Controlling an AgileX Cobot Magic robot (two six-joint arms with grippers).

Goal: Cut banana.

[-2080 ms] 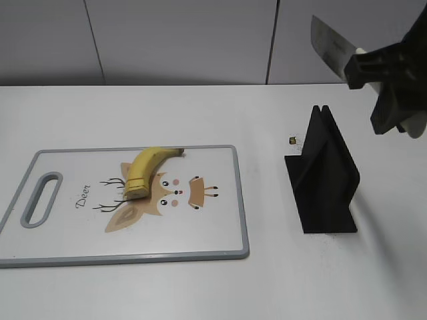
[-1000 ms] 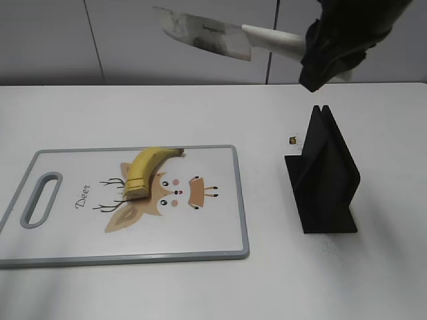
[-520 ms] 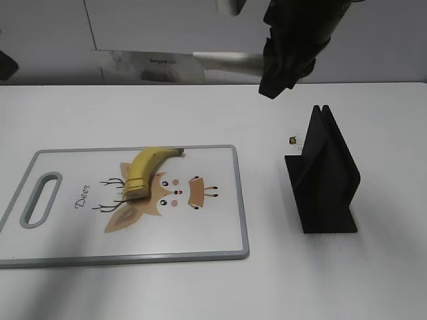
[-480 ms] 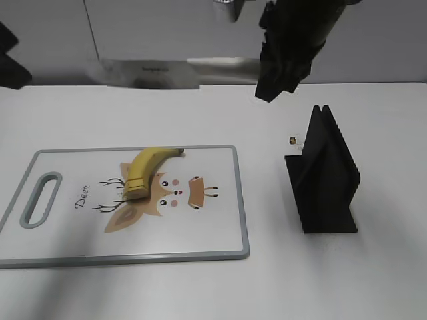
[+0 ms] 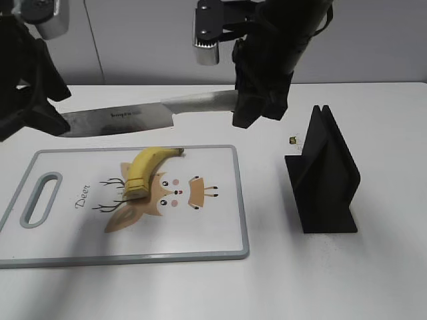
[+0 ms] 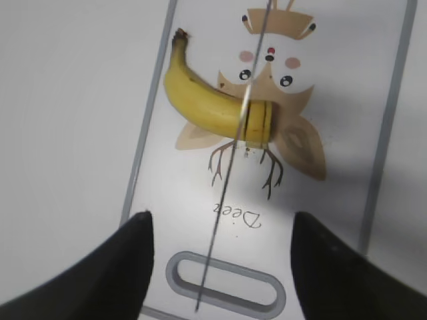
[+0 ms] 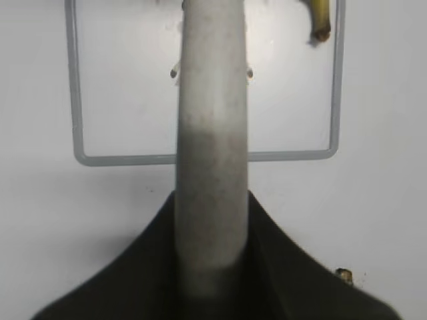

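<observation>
A white cutting board [image 5: 220, 220] with a gray rim lies flat on the white table [image 5: 373, 280]. The only thing lying on it is the banana [image 5: 143, 171], which rests across a tan deer picture [image 5: 167, 197] printed on the board.

The right gripper [image 5: 257, 110] hangs in the air above the table, past the far right corner of the board. Its fingers are closed tight on the pale handle of a big knife [image 5: 120, 120]. The blade sticks out flat from this gripper toward the left, up in the air, and does not touch the banana. In the right wrist view the handle [image 7: 212, 133] runs straight out from the gripper, over the board's edge.

The left gripper [image 6: 220, 267] hangs over the left end of the board, above the handle hole [image 6: 223, 293]. Its two dark fingers [image 6: 100, 280] are spread wide apart and hold nothing. Seen from this gripper, the knife is a thin line crossing the banana [image 6: 213, 103] near its cut end.

The banana is short and curved. It lies below and ahead of the left gripper, and below and to the left of the right one. Its small dark stem tip points toward the right gripper, and its blunt cut end points toward the near left. I can't be sure how high the blade is above it.

A black knife stand [image 5: 323, 173] stands on the table, just right of and below the right gripper.
</observation>
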